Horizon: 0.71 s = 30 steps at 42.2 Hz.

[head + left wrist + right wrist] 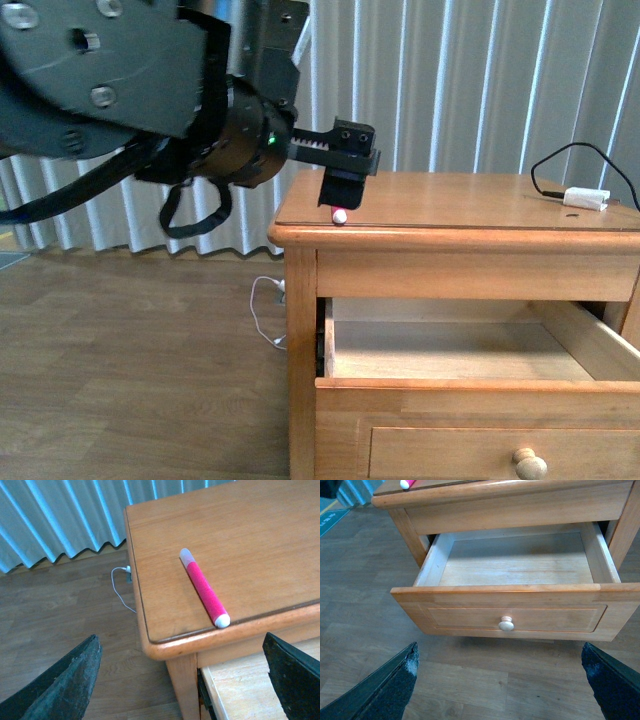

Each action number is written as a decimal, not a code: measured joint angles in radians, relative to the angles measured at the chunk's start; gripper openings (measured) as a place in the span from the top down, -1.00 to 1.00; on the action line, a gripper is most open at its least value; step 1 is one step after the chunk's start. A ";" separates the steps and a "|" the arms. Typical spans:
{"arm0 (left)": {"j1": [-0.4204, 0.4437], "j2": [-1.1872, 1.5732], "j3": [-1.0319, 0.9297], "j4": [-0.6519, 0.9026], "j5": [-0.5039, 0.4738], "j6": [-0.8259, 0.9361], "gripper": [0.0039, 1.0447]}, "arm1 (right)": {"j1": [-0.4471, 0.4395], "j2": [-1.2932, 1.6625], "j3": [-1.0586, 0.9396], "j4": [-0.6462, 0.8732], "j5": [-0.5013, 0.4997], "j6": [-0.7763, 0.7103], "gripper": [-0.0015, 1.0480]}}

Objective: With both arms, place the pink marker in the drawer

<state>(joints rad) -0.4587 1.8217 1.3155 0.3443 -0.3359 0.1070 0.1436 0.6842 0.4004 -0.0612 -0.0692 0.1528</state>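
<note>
The pink marker (205, 589) lies on the nightstand top near its front left corner; in the front view only its white end (340, 215) shows under my left gripper (342, 192). That gripper is open and empty, just above the marker. In the left wrist view its fingers (65, 685) stand wide apart in front of the marker. The top drawer (470, 350) is pulled out, its pale inside empty, also in the right wrist view (515, 565), with its round knob (506, 624). My right gripper (502, 690) is open and empty over the floor in front of the drawer.
A small white box (586, 199) on a black cable lies at the back right of the nightstand top (450, 195). White-grey curtains (470, 80) hang behind. A white cable (262, 310) lies on the wooden floor left of the nightstand.
</note>
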 joint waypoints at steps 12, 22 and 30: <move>0.000 0.241 0.347 -0.191 0.000 -0.038 -0.89 | 0.000 0.000 0.000 0.000 0.000 0.000 -0.83; -0.002 0.357 0.529 -0.317 0.000 -0.084 -0.89 | 0.000 0.000 0.000 0.000 0.000 0.000 -0.83; -0.002 0.407 0.597 -0.369 -0.001 -0.111 -0.89 | 0.000 0.000 0.000 0.000 0.000 0.000 -0.83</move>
<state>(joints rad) -0.4602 2.2284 1.9121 -0.0242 -0.3367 -0.0040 0.1436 0.6842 0.4004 -0.0612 -0.0692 0.1528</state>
